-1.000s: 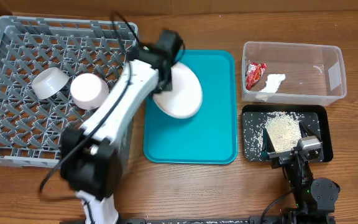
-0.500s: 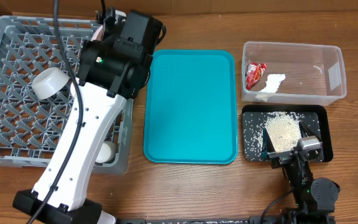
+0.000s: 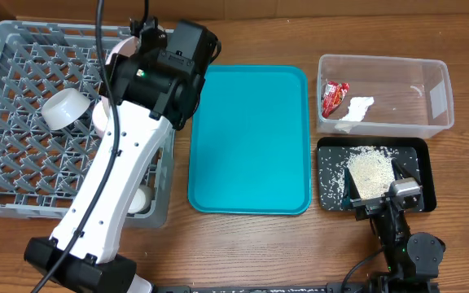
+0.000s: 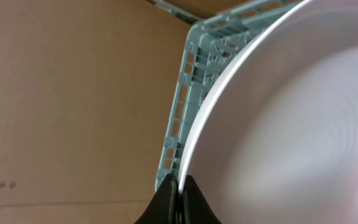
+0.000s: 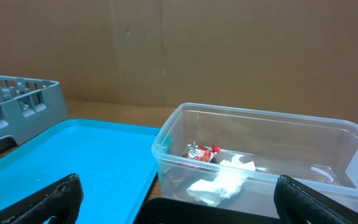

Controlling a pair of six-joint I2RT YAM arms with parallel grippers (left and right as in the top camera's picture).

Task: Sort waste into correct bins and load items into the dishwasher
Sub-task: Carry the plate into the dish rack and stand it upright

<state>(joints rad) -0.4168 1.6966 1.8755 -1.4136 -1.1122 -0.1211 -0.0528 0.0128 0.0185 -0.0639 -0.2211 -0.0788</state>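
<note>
Overhead, my left arm (image 3: 124,175) reaches across the right side of the grey rack (image 3: 23,171), its wrist above the rack's far right corner. Only a pale sliver of the round plate (image 3: 121,49) shows beside the wrist. A white bowl (image 3: 65,107) lies in the rack to the left of my arm. The teal tray (image 3: 251,138) sits between the rack and the bins. In the clear tub (image 3: 385,122), at the far right, lie the red wrapper (image 3: 333,98) and the tissue (image 3: 355,108); the rice (image 3: 369,171) sits in the black tray (image 3: 326,155) just near of it.

Left wrist: my left gripper (image 4: 178,194) is pinched tight on the plate's rim, the plate tilted on edge over the rack's corner wall.

Right wrist: my right gripper (image 5: 179,205) hangs spread wide, holding nothing, facing the tub.

I judge the waste sorted and the plate's loading in hand. Next I should lower the plate between the rack's ribs until it stands, then let go gently so it does not tip onto the bowl.
</note>
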